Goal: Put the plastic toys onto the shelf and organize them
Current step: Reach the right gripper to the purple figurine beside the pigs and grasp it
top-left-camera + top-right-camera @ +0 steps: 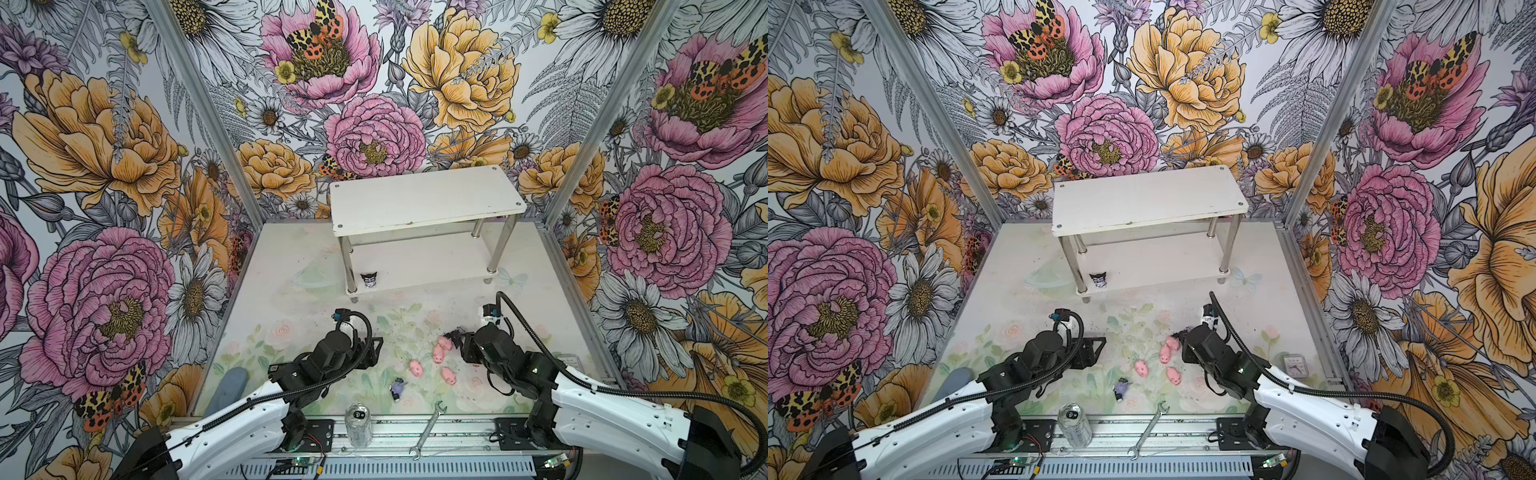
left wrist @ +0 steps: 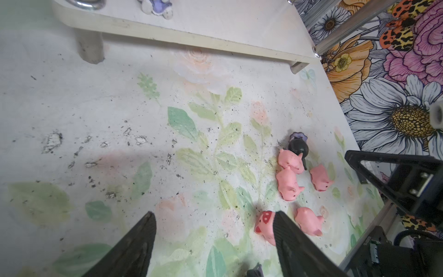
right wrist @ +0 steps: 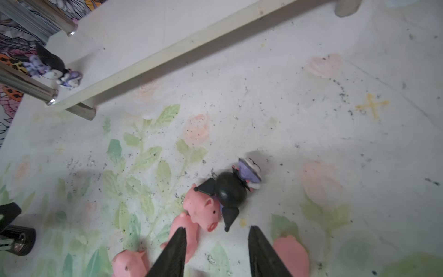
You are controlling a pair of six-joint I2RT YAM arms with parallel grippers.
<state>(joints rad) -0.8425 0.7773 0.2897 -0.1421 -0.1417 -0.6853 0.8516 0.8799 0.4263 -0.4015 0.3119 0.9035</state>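
From above, the right tool [image 1: 457, 338] is mostly tucked behind its own wrist, so its jaws can't be read there. In the left wrist view a pig [image 2: 265, 226] sits half behind the left tool [image 2: 214, 214], and the shelf figurine [image 2: 157, 6] is cut by the edge (only a purple-and-white bit shows). Another pig [image 3: 291, 256] runs off the right wrist view.

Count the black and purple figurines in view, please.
3. One figurine is on the shelf, lower tier; another lies near the can; the third touches a pig ahead of the right gripper. Arms may hide more.
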